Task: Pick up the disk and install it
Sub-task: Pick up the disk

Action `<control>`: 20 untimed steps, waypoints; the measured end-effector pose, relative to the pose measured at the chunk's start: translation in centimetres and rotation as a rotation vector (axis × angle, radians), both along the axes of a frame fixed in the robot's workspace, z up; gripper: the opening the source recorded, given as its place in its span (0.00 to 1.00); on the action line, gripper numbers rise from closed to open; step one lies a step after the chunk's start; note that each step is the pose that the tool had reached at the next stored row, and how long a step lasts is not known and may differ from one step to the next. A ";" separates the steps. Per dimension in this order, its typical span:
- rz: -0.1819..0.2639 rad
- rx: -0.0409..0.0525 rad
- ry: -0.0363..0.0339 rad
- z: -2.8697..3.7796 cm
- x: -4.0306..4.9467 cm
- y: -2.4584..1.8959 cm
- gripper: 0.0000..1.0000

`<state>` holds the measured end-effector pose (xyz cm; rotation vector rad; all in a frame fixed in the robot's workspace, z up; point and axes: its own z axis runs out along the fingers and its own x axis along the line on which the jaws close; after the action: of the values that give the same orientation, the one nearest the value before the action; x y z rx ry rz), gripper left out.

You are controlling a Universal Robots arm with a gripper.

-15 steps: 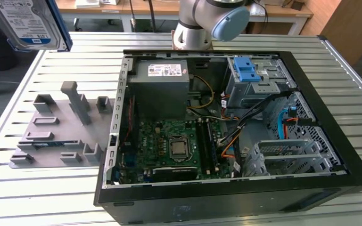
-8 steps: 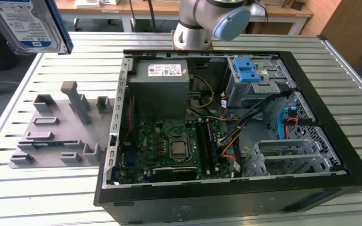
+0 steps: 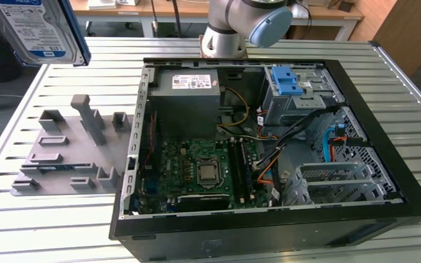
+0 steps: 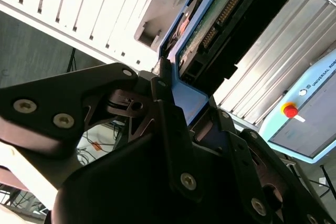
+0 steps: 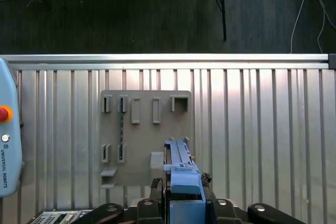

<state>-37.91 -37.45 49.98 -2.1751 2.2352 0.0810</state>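
Silver metal hard drive with a white-and-blue label and a blue plastic carrier frame, the disk (image 3: 39, 30) hangs in the air above the grey slotted holder plate (image 3: 68, 148), near the slatted metal table's (image 3: 64, 224) edge at the exterior view's left. The black gripper (image 4: 184, 98) is closed on its blue frame. A square, firm hold and enough height to clear the open black computer case's (image 3: 269, 222) wall seem needed. Loose orange and black cables (image 3: 267, 160) crowd the grey drive cage (image 3: 298, 98).
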 end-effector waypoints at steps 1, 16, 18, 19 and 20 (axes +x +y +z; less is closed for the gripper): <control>0.000 -0.0001 0.0001 0.00 0.10 -0.11 0.36; 0.000 0.0000 0.0001 0.00 2.44 -0.77 0.36; 0.000 0.0000 0.0000 -0.01 2.78 -0.77 0.36; 0.000 -0.0001 0.0000 0.00 2.96 -0.77 0.36; 0.000 0.0000 0.0001 0.00 3.17 -0.77 0.36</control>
<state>-34.74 -38.22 49.97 -2.1747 2.2358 0.0811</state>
